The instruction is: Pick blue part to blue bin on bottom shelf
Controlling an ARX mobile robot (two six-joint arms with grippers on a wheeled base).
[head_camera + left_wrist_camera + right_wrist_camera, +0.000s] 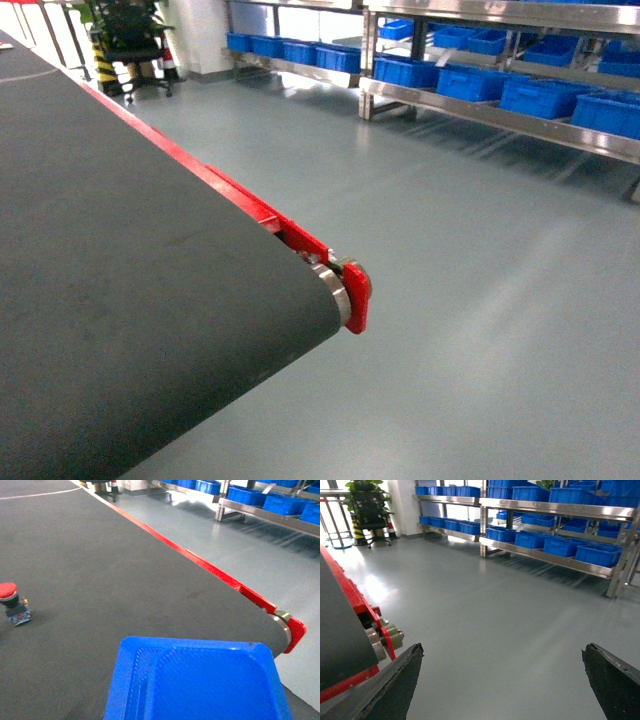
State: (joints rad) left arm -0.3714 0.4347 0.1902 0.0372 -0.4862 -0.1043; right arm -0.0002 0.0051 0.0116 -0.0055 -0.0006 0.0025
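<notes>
Blue part point(197, 680), a tray-like piece, fills the near edge of the left wrist view over the dark belt surface point(100, 570); the left claw grips it. A red-capped button point(12, 602) lies far left on the belt. To the right, the right claw point(502, 680) gapes wide and empty above the grey floor point(485, 610). Blue bins point(560, 546) line the bottom shelf point(545, 558) at far right.
</notes>
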